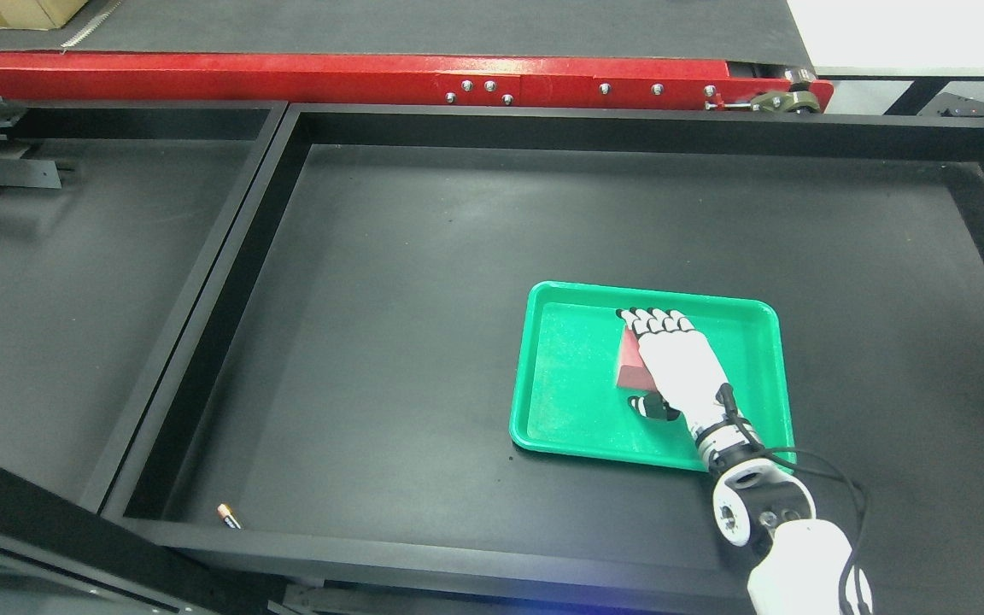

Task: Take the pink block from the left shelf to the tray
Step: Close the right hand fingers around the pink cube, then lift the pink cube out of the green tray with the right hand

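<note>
Right robot hand (658, 363) wraps the pink block (629, 363) from above, fingers over its far end and thumb at the near end, holding it low inside the green tray (569, 427).

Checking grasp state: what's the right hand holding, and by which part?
The right hand holds the pink block over the tray: fingers over its far end, thumb at the near end.

A small battery (229, 517) is seen lying in the near left corner of the black bin (424, 256), with a red conveyor frame (330, 79) set beyond.
</note>
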### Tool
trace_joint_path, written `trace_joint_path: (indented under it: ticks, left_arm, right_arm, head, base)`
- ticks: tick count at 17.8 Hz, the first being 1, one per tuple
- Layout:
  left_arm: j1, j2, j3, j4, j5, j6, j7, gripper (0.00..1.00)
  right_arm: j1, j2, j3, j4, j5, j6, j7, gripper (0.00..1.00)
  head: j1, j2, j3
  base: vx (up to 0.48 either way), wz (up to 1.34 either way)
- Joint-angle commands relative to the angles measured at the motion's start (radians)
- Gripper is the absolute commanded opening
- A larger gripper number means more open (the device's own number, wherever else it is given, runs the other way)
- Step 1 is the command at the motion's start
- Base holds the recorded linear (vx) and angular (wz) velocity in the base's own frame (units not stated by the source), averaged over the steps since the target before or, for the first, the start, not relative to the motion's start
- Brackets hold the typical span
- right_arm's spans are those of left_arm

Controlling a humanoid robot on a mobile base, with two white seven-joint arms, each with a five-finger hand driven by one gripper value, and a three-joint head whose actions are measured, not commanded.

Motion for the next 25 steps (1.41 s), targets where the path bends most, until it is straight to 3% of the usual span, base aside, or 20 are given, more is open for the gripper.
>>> trace_joint_path:
  ticks: [1,6,9,11,15,21,25]
  left_arm:
    - [-0.031,0.017,0.0,-0.017,0.0,0.0,0.0,1.0]
    - [-0.029,0.017,0.0,-0.017,0.0,0.0,0.0,1.0]
    - [-0.029,0.017,0.0,-0.017,0.0,0.0,0.0,1.0]
    - [-0.029,0.017,0.0,-0.017,0.0,0.0,0.0,1.0]
    - [-0.029,0.017,0.0,-0.017,0.0,0.0,0.0,1.0]
    - [-0.029,0.017,0.0,-0.017,0.0,0.0,0.0,1.0]
    - [-0.029,0.017,0.0,-0.017,0.0,0.0,0.0,1.0]
  right_arm:
    - [0.0,-0.017,-0.005,0.035,0.007,-0.001,0.002,0.83]
    - [0.002,-0.017,-0.028,0.034,0.01,-0.01,-0.004,0.46]
    - [0.002,-0.017,-0.048,0.032,0.01,-0.038,-0.015,0.15]
    - [0.002,-0.017,-0.063,0.029,0.01,-0.055,-0.05,0.03]
    - [0.003,-0.037,-0.086,-0.009,0.0,-0.059,-0.182,0.02]
    - [0.086,-0.063,-0.11,-0.17,-0.039,-0.059,-0.604,0.02]
    - [0.149,-0.069,-0.119,-0.245,-0.081,-0.061,-0.724,0.02]
  head:
    - [0.0,0.0,0.0]
    - [0.0,0.0,0.0]
    - [0.0,0.0,0.0]
    - [0.0,0.0,0.0]
    - [0.0,0.0,0.0]
    - [0.0,0.0,0.0]
    - [0.0,0.0,0.0]
  base:
    - [0.0,0.0]
    - [0.0,0.0]
    - [0.0,0.0]
    - [0.0,0.0]
    - [0.0,0.0]
    - [0.002,0.0]
    - [-0.013,0.02]
